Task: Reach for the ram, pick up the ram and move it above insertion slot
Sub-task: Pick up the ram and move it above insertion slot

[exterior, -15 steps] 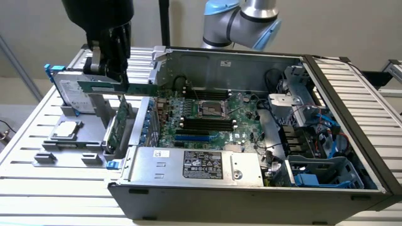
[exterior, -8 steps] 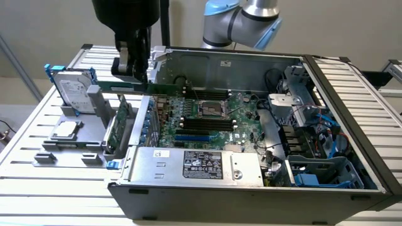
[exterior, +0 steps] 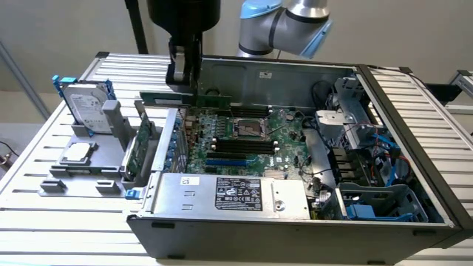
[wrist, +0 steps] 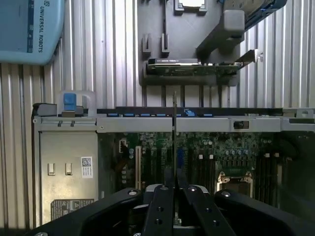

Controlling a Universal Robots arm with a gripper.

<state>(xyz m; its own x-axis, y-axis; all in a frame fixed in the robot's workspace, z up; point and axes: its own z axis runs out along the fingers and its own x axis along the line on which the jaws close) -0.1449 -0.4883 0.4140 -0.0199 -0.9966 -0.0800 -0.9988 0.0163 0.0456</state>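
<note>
The gripper (exterior: 183,83) clenched the ram (exterior: 194,100) by its top edge — lengthwise, level above the open case (exterior: 414,111) — likely to suit the insertion slot (exterior: 240,145).

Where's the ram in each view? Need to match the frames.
Exterior view: the ram hangs flat and lengthwise from the gripper, over the case's left edge, above the motherboard.
Wrist view: the ram is seen edge-on, a thin line running out from between the fingers.
Shared landmark: the green expansion card in the grey holder.
</note>
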